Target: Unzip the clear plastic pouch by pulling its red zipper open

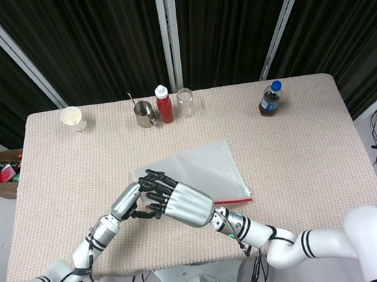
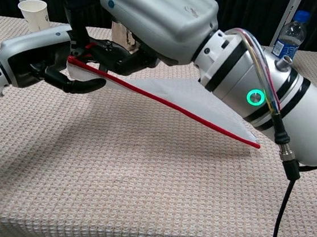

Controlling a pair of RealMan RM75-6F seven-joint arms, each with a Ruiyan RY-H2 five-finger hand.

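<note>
**Counter contents**

I see a counter (image 1: 301, 161) covered in beige waffle-weave cloth. Along its far edge: paper cup (image 1: 73, 118), metal cup (image 1: 144, 113), red bottle (image 1: 163, 105), clear glass (image 1: 185, 102), soda bottle (image 1: 271, 98). Clear pouch (image 1: 202, 168) rests partly on it.

No legible text, apparently, on anything.

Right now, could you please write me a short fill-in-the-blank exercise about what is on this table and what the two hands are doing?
1. The zipper along the edge of the clear pouch is coloured ____.
2. The right hand and left hand meet at the pouch's ____ end.
3. In the chest view, that end is raised while the pouch's other end rests on the ____.
4. The paper cup stands near the table's back ____ corner.

Missing words: red; left; table; left
</note>
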